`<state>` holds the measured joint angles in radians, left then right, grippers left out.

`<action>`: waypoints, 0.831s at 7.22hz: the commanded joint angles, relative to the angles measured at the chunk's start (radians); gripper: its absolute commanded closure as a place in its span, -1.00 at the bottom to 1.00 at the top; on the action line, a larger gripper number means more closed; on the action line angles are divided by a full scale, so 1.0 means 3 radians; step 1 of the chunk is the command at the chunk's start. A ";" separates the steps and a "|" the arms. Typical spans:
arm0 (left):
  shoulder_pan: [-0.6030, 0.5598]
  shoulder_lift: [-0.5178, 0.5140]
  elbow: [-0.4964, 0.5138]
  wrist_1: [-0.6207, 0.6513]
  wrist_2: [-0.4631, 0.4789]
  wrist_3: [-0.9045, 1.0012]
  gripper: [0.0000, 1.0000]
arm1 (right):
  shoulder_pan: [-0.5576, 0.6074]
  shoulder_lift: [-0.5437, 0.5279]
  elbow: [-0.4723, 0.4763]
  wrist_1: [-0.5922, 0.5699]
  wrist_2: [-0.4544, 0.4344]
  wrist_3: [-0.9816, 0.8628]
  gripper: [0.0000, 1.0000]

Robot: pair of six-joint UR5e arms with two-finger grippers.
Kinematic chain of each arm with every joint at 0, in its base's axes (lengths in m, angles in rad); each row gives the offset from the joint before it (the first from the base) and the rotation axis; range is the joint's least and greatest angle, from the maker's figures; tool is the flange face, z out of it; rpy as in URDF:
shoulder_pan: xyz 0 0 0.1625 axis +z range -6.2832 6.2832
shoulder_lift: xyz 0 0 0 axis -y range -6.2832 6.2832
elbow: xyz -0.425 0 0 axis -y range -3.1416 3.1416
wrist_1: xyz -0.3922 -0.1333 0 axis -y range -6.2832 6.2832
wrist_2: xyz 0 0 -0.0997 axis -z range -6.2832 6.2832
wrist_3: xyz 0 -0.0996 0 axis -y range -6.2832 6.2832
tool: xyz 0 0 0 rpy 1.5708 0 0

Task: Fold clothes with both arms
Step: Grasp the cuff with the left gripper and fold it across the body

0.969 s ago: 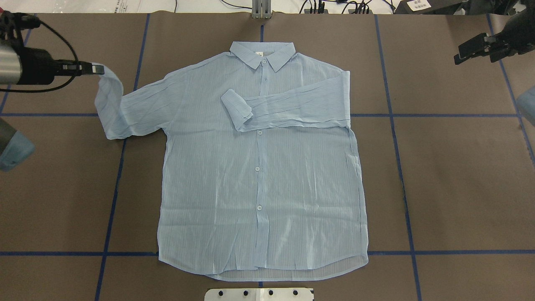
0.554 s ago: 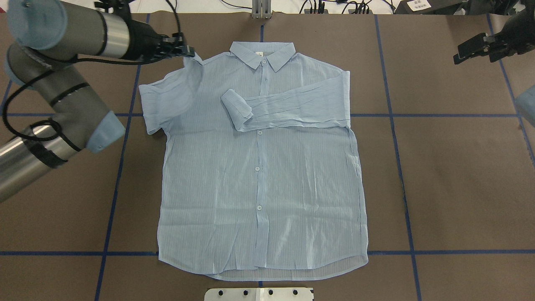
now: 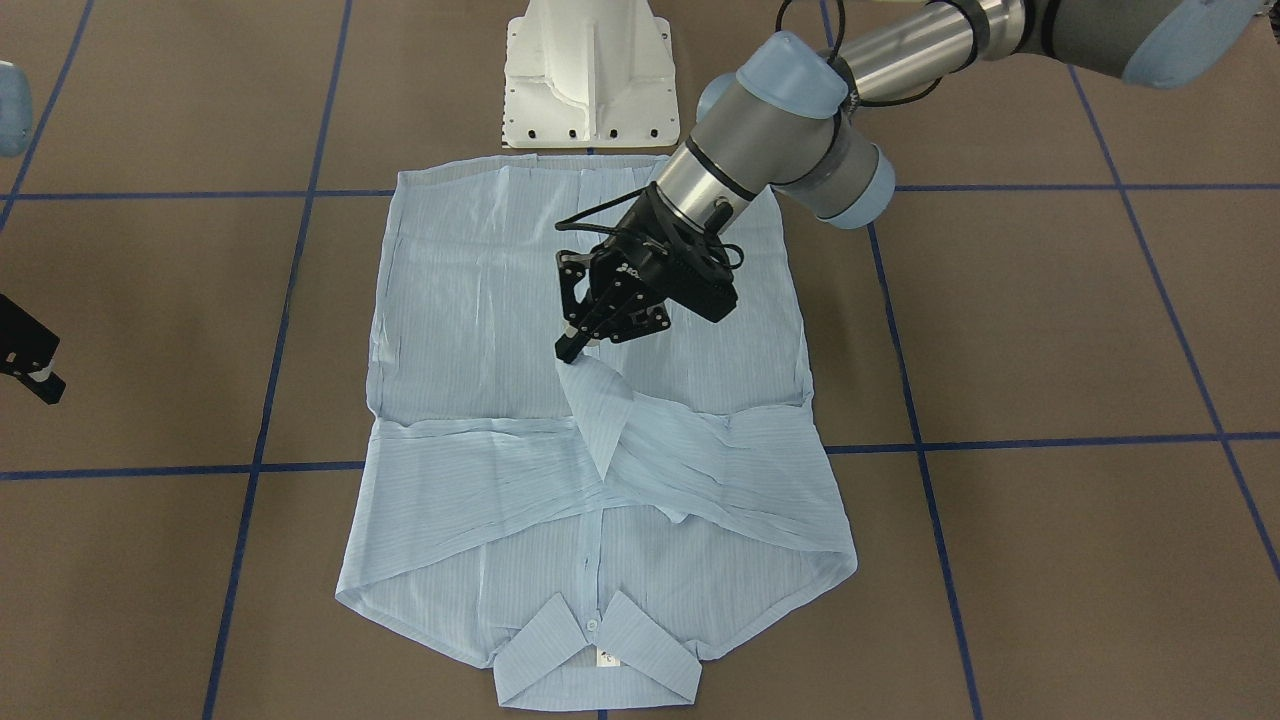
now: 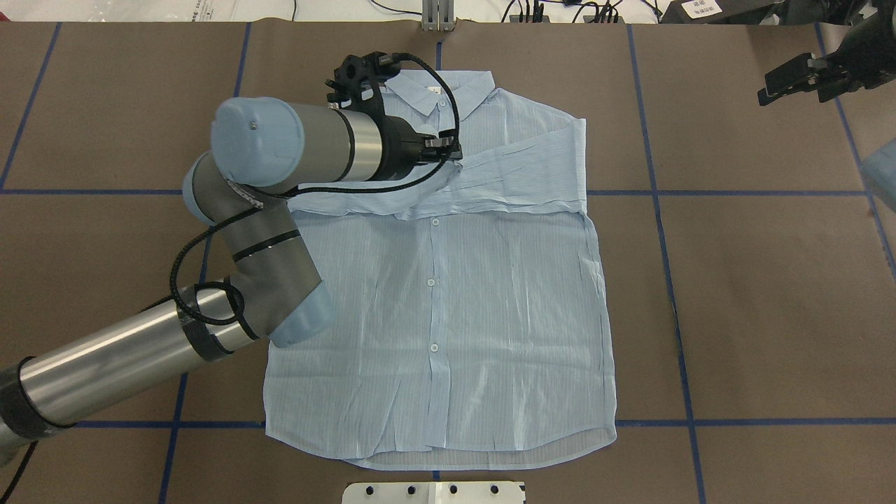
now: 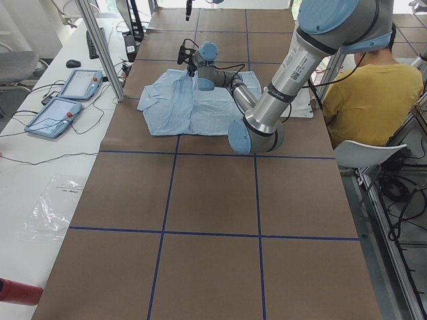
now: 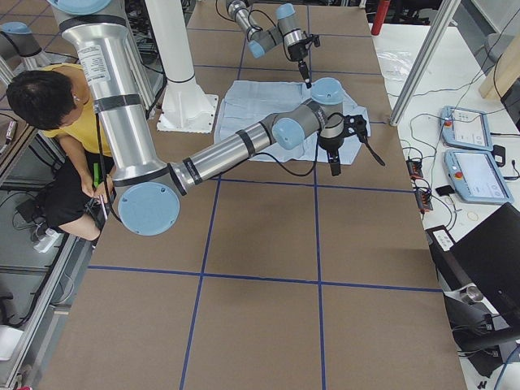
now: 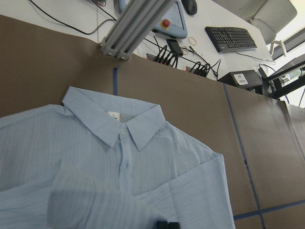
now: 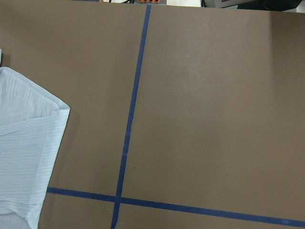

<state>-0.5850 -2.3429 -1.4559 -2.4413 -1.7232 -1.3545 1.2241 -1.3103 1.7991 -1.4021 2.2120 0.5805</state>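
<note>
Shirt point(image 3: 470, 290) flat and face-up on the brown table point(image 3: 1050, 330) in the front-facing view, collar point(image 3: 597, 655) at 6 o'clock, hem at 12. Left gripper point(image 3: 568, 352) above the chest, fingertips pressed together on the cuff of the left sleeve point(image 3: 690, 450), held off the cloth, likely so as to drape it over the right sleeve without dragging the body. Right gripper point(image 3: 35, 365) at 9 o'clock, well apart from the shirt; spread of its fingers impossible to tell.

Overhead: collar at 12 o'clock, right sleeve point(image 4: 518, 175) lying folded across the chest toward 9. Left arm point(image 4: 280, 147) reaching in from 8 o'clock, cuff pinched just below the collar. Right gripper at 2 o'clock, probably parked to stay clear.

Side views: too small for finger detail; seated person in a yellow top point(image 5: 367, 93) beside the table.

Left wrist view: collar and placket ahead, blurred cloth close at 7 o'clock. Right wrist view: only a shirt corner at 8 o'clock, plus blue tape lines point(image 8: 128, 119).
</note>
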 commanded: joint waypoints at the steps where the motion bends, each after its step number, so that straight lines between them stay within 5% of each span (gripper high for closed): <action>1: 0.0277 -0.0233 0.0413 -0.0028 0.0272 0.0030 -0.23 | 0.0000 0.0001 -0.0009 0.0000 0.0000 0.0003 -1.00; 2: 0.0420 -0.0254 0.0475 -0.0028 0.0455 0.0046 -0.99 | -0.0005 0.0001 -0.0004 0.0000 0.0000 0.0003 -1.00; 4: 0.0503 -0.0295 0.0456 0.0002 0.0529 0.0239 -1.00 | -0.0010 0.0001 0.0006 0.0000 -0.0005 0.0043 -1.00; 6: 0.0391 -0.0213 0.0374 0.0322 0.0207 0.0622 -1.00 | -0.0218 0.0042 0.0123 0.0005 -0.0116 0.0537 -1.00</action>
<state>-0.4470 -2.4187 -1.3297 -2.4054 -1.6216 -1.2313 1.1995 -1.3045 1.8125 -1.4011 2.2029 0.6546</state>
